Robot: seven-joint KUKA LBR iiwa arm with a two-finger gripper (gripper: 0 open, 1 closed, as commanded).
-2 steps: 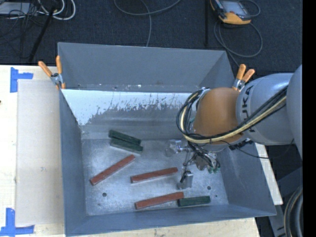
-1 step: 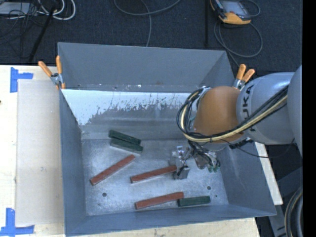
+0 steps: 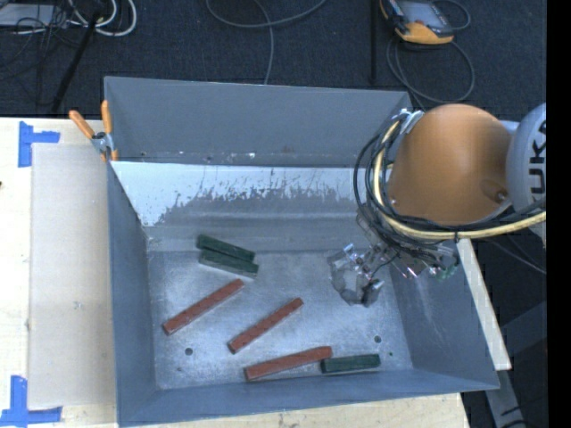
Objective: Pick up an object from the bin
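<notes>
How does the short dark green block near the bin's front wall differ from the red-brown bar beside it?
Colour: the green block is dark green, the red-brown bar reddish brown. Length: the bar is clearly longer than the block. Pose: the block lies almost level across the view, the bar slants slightly. Both are slim and lie flat on the bin floor.

The arm (image 3: pixel 538 163) enters from the right side of the camera view and is bent downward. Its wrist is covered by a big round orange cover (image 3: pixel 446 163). Black and pale cables (image 3: pixel 379 190) make loops around the left and lower edge of this cover. Under the cover hangs the grey metal tool (image 3: pixel 357 279), which points down and a little to the left.
</notes>
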